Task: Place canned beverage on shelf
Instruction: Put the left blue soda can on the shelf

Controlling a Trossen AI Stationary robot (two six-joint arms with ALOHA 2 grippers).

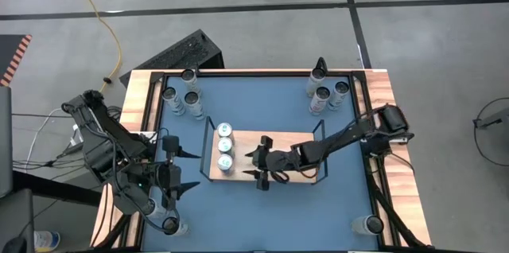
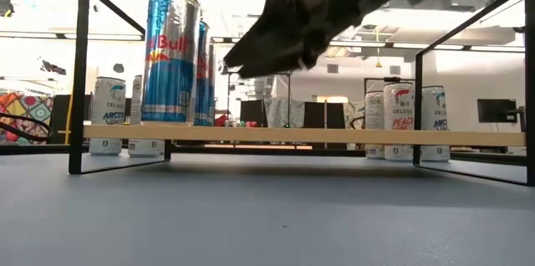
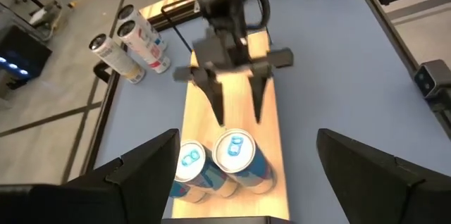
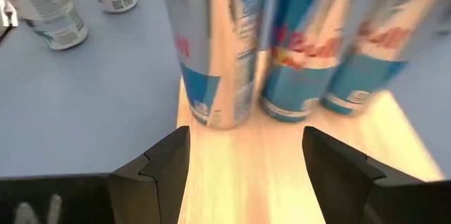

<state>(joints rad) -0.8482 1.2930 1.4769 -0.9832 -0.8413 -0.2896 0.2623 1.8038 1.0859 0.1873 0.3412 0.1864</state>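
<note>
The shelf point(image 1: 286, 151), a light-wood board in a black wire frame, stands mid-table. Three blue-and-silver cans point(image 1: 224, 146) stand upright on their bases in a row at its left end; they also show in the low view point(image 2: 171, 57) and the right wrist view point(image 4: 289, 48). My right gripper point(image 1: 250, 165) is open and empty above the board, just right of the cans, fingers pointing at them. It also shows in the left wrist view point(image 3: 236, 104). My left gripper point(image 1: 191, 169) is open and empty over the blue tabletop, left of the shelf.
Several cans stand at the table's far left point(image 1: 181, 98) and several at its far right point(image 1: 326, 94). One can stands at the near right corner point(image 1: 372, 223) and two at the near left point(image 1: 171, 225). The shelf's raised end rails point(image 2: 81, 74) stand beside the cans.
</note>
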